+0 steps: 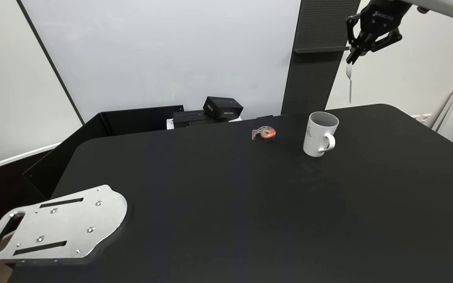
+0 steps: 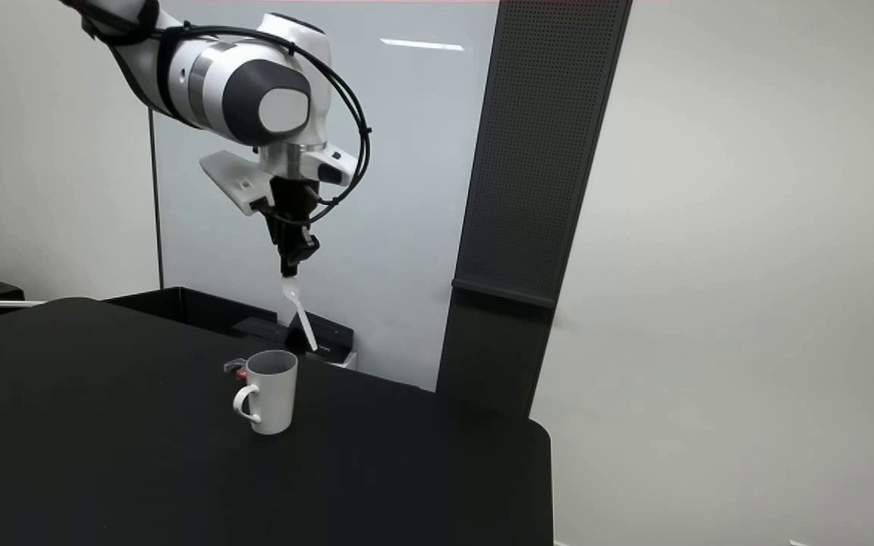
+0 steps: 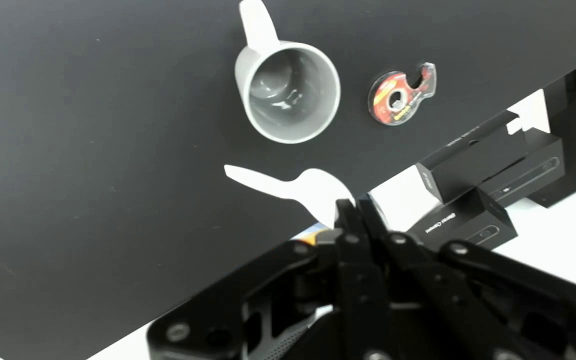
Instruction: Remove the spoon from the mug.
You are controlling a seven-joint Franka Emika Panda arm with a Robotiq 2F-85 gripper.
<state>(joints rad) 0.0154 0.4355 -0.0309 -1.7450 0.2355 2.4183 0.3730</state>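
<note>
Near left in an exterior view: one metal plate (image 1: 67, 221). Far right: one gripper (image 1: 351, 61). Clamps one spoon (image 1: 348, 71) by the bowl, in mid-air outside one upright mug (image 1: 315, 136). Left of mug: one tape dispenser (image 1: 268, 133).

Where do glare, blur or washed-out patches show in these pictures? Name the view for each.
Wrist view: the claw looks soft, apparently out of focus; the spoon is washed out to flat white; bright glints show inside the mug. In an exterior view: a bright streak, likely a reflection, marks the wall panel.
</note>
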